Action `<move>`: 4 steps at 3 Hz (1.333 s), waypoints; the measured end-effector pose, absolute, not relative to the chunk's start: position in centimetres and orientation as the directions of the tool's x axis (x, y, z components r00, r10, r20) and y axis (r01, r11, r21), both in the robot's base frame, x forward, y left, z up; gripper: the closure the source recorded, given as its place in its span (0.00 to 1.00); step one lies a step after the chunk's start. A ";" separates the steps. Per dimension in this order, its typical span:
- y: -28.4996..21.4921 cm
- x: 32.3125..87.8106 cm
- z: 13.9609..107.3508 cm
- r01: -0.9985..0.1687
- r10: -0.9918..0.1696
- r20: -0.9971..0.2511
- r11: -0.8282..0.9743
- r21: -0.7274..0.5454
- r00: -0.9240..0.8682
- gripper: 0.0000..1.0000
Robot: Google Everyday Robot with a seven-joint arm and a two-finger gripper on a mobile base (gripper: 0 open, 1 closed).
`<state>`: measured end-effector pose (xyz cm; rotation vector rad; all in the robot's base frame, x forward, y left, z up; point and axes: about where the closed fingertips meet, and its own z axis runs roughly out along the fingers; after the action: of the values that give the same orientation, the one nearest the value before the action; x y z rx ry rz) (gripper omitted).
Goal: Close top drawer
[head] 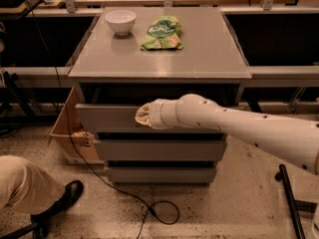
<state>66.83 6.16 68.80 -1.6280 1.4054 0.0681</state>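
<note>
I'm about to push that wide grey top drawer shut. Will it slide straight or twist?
The gripper is at the wide matte-grey top drawer, near the middle of its front, so a push there probably slides it straight. The flat front looks rigid and shouldn't flex. It looks shallow, so it is likely light.

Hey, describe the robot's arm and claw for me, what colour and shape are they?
The arm is a thick, smooth white tube with a rounded bulge at the joint and small dark dots scattered along it. No loose cables show on it. A short white collar leads to the claw, a cream-tan tip at the front of the top drawer.
</note>
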 end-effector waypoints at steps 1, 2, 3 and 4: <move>6.8 67.4 68.4 -0.782 -0.734 -0.583 0.117 -0.612 0.347 1.00; 8.4 70.2 68.4 -0.736 -0.719 -0.574 0.130 -0.665 0.392 1.00; 7.9 69.9 69.2 -0.745 -0.716 -0.583 0.131 -0.654 0.385 1.00; 6.3 67.8 70.5 -0.777 -0.718 -0.600 0.134 -0.615 0.351 1.00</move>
<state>67.84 6.32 70.51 -1.5938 1.3793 0.0718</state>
